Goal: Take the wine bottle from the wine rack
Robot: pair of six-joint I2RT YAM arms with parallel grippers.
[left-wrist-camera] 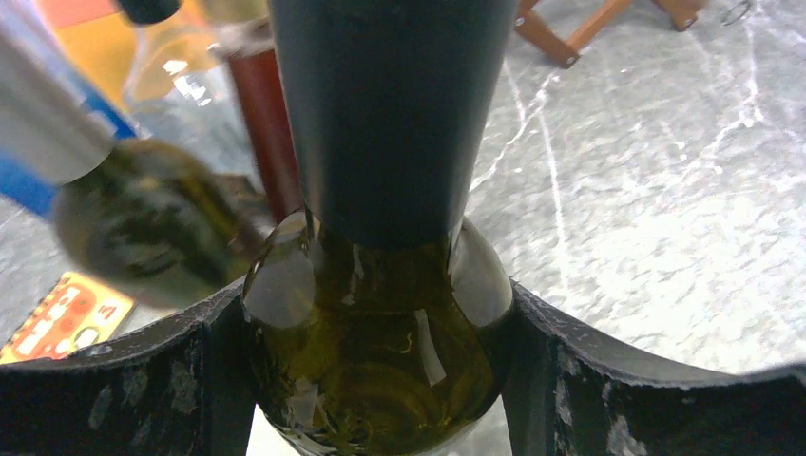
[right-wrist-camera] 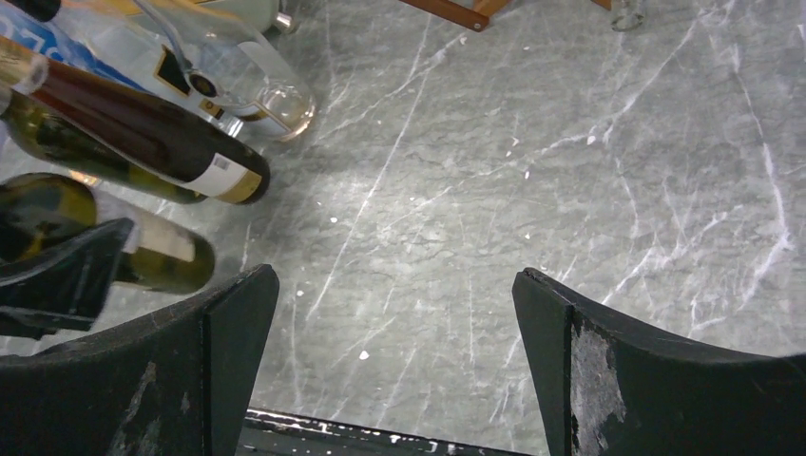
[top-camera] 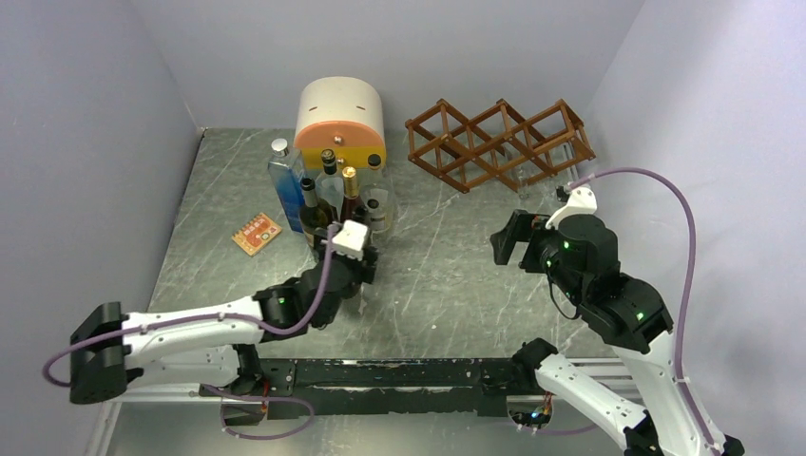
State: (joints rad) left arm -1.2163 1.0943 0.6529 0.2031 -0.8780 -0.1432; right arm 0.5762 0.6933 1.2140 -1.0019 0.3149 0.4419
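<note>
The reddish-brown wine rack (top-camera: 499,142) stands at the back right, and its cells look empty. My left gripper (top-camera: 354,255) is shut on a dark green wine bottle (left-wrist-camera: 380,332) at the shoulder, just below its black-capped neck. The bottle is upright beside a cluster of other bottles (top-camera: 328,190), and in the top view my wrist hides most of it. The right wrist view shows the held bottle's labelled lower body (right-wrist-camera: 157,249) at the far left. My right gripper (top-camera: 508,242) is open and empty above bare table (right-wrist-camera: 428,209), right of centre.
A cream-and-orange rounded box (top-camera: 340,119) stands behind the bottle cluster. A tall clear bottle with a blue label (top-camera: 283,180) is at the cluster's left. An orange card (top-camera: 257,234) lies flat to the left. Grey walls close in on three sides.
</note>
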